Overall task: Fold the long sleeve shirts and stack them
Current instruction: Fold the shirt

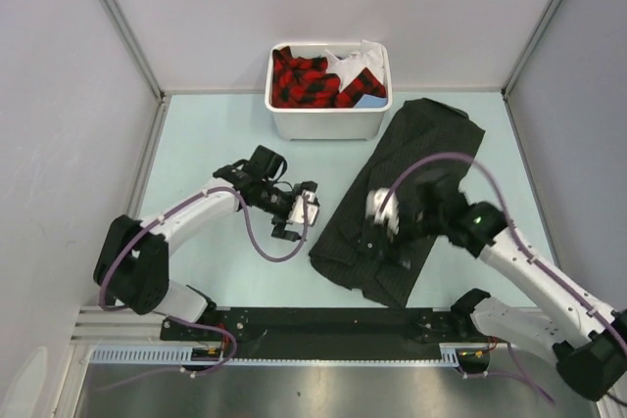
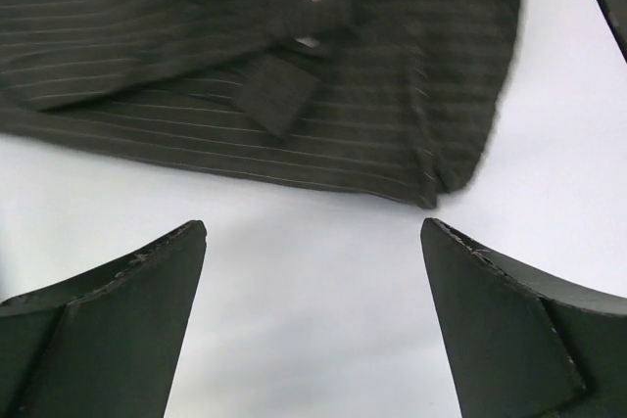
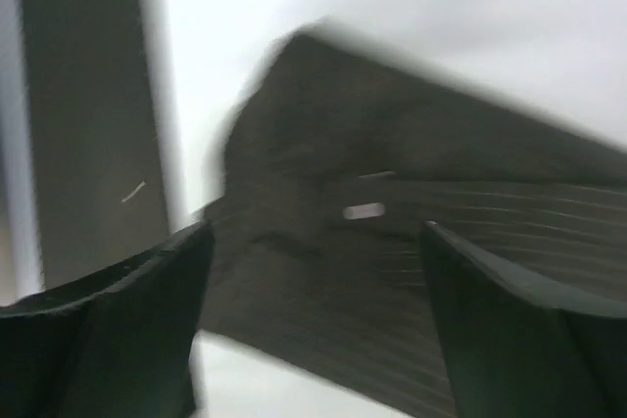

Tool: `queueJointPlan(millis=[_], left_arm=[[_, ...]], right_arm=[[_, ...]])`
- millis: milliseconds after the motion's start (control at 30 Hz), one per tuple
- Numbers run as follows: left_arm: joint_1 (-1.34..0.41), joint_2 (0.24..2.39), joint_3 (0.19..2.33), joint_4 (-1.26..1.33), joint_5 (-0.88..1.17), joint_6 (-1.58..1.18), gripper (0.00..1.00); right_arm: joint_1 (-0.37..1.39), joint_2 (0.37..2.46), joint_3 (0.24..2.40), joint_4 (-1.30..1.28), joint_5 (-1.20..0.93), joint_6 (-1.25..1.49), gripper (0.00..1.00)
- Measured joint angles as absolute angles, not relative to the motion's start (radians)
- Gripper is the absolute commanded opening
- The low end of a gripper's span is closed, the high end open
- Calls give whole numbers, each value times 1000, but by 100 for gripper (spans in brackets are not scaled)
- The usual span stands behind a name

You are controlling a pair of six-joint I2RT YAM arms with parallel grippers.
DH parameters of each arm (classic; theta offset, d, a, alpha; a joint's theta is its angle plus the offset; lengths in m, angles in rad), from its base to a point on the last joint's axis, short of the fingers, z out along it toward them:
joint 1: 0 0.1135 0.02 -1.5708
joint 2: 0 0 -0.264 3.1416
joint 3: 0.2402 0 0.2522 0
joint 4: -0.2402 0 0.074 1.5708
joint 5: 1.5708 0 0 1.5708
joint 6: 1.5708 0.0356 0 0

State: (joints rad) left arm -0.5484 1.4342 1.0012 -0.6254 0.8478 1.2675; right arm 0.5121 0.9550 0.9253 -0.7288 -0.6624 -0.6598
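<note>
Charcoal pinstriped shirt lies partly folded, slanted on the table, far end near the bin. Left end effector apart, empty, beside the shirt's edge. Right end effector apart, empty, over its near end. Mid-fold, I judge; next move calls for regripping an edge. Bin holds red plaid clothes and pale cloth.

The left arm rises from its base, bends at the elbow and reaches inward toward the middle. The left gripper is low over the surface with its jaws spread wide. The right arm stretches in from the right side with its forearm angled left and its wrist tipped down, and the right gripper is likewise wide open.
</note>
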Motion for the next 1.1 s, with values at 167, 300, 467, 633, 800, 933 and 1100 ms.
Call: queueJointPlan(millis=[167,300,467,633,800,933,1100], left_arm=[[-558,1491,915,-722,851,1518,92],[-605,1491,855,-734,839,1645,93],[-654,1492,822,-717,811,1758,93],[-685,1499,782,-663,782,1807,93],[-724,1515,781,-626,780,1819,93],[-744,1542,782,-611,773,1834,92],[-756,1560,794,-609,772,1856,87]], right_arm=[[947,886,748,-846,-545,-709,71],[1110,925,676,-863,-453,-754,71],[1128,1047,648,-851,-355,-780,70],[1129,1067,632,-836,-265,-783,71],[1129,1063,606,-836,-203,-785,74],[1129,1066,601,-852,-197,-805,73],[1131,1102,582,-844,-197,-835,65]])
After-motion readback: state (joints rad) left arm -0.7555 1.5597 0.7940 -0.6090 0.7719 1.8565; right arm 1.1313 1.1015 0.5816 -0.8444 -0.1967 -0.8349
